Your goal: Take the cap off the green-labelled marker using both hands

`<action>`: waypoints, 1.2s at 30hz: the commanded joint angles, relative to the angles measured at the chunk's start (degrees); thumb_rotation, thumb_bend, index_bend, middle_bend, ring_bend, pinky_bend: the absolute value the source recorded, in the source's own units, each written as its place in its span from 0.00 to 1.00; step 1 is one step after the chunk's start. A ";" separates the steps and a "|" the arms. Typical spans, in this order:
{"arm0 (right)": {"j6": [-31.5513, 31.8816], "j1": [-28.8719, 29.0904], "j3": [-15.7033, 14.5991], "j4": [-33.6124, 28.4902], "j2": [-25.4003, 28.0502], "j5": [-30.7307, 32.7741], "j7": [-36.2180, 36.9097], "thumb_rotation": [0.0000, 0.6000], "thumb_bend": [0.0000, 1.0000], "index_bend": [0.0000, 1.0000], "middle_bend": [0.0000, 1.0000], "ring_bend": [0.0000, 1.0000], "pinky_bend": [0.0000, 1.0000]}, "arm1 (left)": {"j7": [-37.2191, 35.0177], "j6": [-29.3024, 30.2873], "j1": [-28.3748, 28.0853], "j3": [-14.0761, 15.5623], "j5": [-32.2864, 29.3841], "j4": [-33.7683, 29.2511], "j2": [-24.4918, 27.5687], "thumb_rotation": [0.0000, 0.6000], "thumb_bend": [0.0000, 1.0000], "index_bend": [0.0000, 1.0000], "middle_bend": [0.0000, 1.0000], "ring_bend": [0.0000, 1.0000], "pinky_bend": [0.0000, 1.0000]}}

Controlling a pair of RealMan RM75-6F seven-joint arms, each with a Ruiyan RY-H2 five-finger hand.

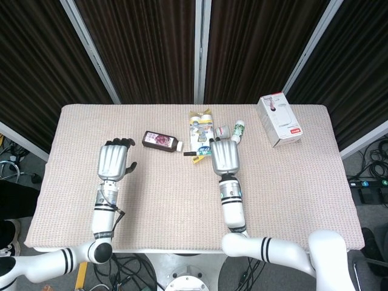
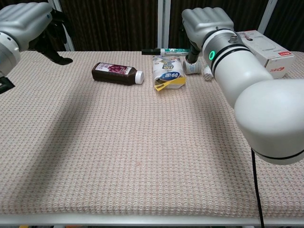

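Note:
My right hand (image 1: 224, 157) (image 2: 207, 23) grips the green-labelled marker (image 2: 167, 50), holding it level in the air above the middle of the table. Its black cap (image 1: 194, 154) (image 2: 149, 51) sticks out to the left of the fist, toward my left hand. The green label shows just beside the fingers in the chest view. My left hand (image 1: 114, 160) (image 2: 29, 20) is raised over the left part of the table with its fingers spread and nothing in it, well apart from the marker.
A dark bottle with a white cap (image 1: 162, 142) (image 2: 117, 73) lies between the hands. A yellow-and-white packet (image 2: 166, 71), a small jar (image 2: 192, 66) and a small green-labelled bottle (image 1: 237, 129) sit behind the marker. A white box (image 1: 279, 119) stands at the back right.

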 commanded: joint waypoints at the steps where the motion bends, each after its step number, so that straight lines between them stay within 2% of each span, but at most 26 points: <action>1: -0.69 1.10 0.42 1.89 -1.28 -0.36 1.01 1.00 0.28 0.66 0.62 0.76 0.86 | 0.22 0.05 -1.53 -0.62 -0.87 1.88 -1.39 1.00 0.21 0.42 0.45 0.39 0.47; 12: -0.88 3.14 0.84 5.21 -4.27 -1.05 3.13 1.00 0.28 0.67 0.62 0.76 0.86 | -1.39 -0.66 -4.57 -0.75 -3.06 6.43 -5.25 1.00 0.21 0.44 0.46 0.40 0.48; 31: -0.41 2.85 -1.00 6.30 -7.58 -2.29 4.42 1.00 0.28 0.67 0.62 0.76 0.86 | -1.49 -0.99 -7.86 -0.63 -5.19 8.65 -9.38 1.00 0.22 0.46 0.47 0.43 0.50; 36: -0.45 2.58 -0.91 6.78 -7.87 -2.52 4.72 1.00 0.28 0.67 0.62 0.76 0.86 | -0.84 -0.58 -7.95 -0.46 -6.39 8.29 -10.20 1.00 0.23 0.47 0.52 0.45 0.52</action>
